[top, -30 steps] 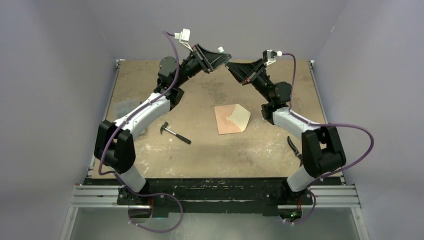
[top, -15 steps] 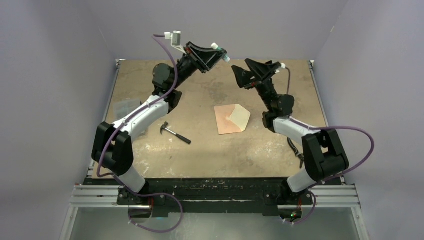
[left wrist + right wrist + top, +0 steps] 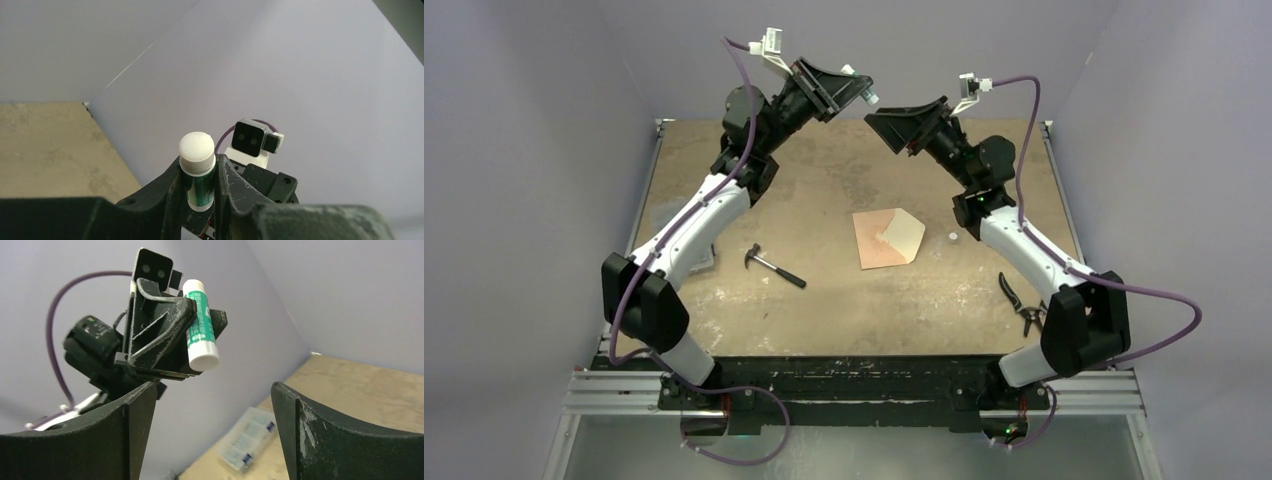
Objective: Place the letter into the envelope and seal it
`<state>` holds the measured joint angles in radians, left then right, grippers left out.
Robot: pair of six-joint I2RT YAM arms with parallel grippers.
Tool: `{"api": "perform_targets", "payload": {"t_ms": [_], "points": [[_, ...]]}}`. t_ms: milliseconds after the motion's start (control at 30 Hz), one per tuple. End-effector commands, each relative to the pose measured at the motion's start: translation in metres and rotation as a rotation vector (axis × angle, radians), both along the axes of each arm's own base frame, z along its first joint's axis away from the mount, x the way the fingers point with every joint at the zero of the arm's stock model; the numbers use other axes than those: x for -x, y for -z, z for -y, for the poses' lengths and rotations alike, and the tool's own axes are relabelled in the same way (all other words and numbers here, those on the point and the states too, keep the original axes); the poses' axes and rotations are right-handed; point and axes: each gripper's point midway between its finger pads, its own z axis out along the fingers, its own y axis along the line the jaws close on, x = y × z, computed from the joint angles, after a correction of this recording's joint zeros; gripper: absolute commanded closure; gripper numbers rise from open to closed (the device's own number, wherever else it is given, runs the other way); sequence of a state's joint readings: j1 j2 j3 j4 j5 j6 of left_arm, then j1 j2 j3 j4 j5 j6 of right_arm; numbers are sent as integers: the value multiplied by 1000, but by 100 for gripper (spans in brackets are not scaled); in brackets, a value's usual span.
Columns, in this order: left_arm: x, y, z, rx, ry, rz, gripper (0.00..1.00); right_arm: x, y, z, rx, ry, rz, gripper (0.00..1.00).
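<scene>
Far from table (image 3: 844, 300) edges, the envelope (image 3: 881, 243)

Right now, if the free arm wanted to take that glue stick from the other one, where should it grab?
Probably the white end of the glue stick that juts past the fingers of the left gripper. The open right gripper faces it and could straddle that round end head-on; the green middle is clamped.
</scene>
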<state>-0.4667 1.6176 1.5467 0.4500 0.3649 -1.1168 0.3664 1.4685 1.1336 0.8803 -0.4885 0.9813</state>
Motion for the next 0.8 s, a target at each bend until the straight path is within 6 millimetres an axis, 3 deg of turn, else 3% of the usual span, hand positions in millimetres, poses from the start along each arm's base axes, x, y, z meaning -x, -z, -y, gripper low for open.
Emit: {"api": "perform_targets", "payload": {"t_ms": [0, 133, 233, 367, 433, 500, 567, 767], "points": [[1, 11, 7, -10, 52, -96, 100, -7, -3, 2, 107, 85, 87, 14], [4, 13, 7, -12, 61, -102, 100, -10, -8, -1, 91, 68, 85, 22], [5, 16, 7, -15, 64, -111, 100, -10, -13, -3, 65, 47, 78, 35], [8, 15, 6, -9, 70, -106, 100, -4, -18, -2, 19, 17, 62, 67], [12, 12, 7, 3, 84, -95, 100, 7, -23, -1, -38, -30, 48, 84], [17, 6, 6, 14, 96, -72, 100, 20, -35, 6, -136, -80, 27, 94], [22, 1, 4, 25, 100, -43, 100, 31, -46, 9, -238, -171, -24, 100], [39, -16, -4, 67, 101, 100, 100, 55, -59, 28, -537, -413, -130, 100]]}}
